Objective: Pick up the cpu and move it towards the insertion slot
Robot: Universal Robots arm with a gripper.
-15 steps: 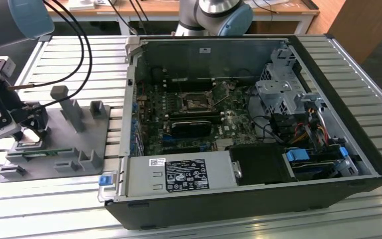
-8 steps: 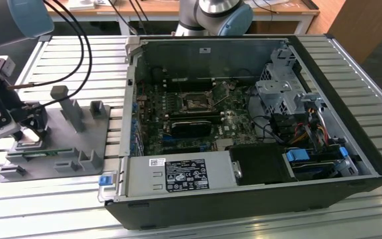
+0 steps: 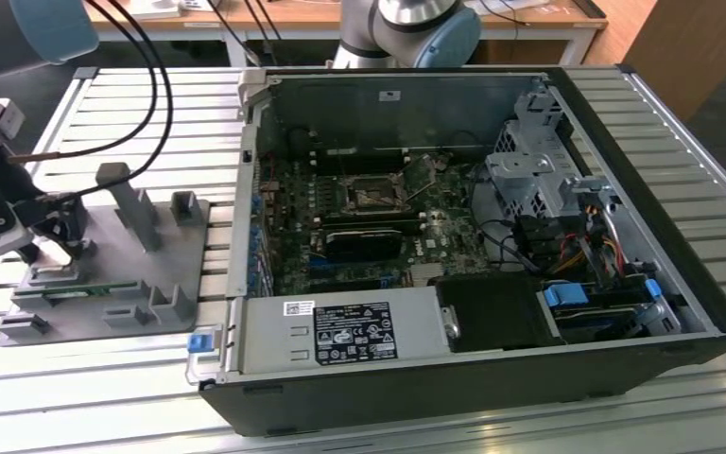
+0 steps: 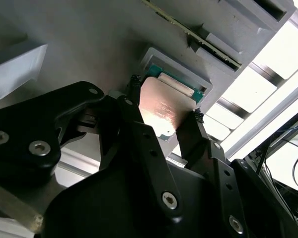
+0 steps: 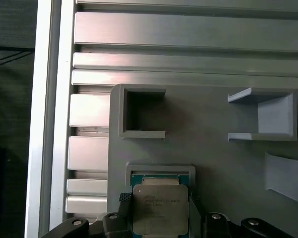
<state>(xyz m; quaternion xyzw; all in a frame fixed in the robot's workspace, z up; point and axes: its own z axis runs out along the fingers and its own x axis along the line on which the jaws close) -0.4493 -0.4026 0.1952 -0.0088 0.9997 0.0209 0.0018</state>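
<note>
The pincer (image 4: 165,101) is closed on the cpu (image 4: 164,106) — in the second wrist view its two black fingertips (image 4: 192,134) bear against opposite edges of the chip, a hold that leaves the metal top free and keeps the chip square to its seat. The cpu lies directly between the fingertips, at or just above the shallow nest (image 5: 160,170) in the grey fixture (image 5: 218,163) beneath the pincer; whether it has cleared the nest cannot be told. The insertion slot (image 3: 372,196) lies well apart from the pincer, on the board inside the open case (image 3: 464,397) — the transfer is judged barely begun.
</note>
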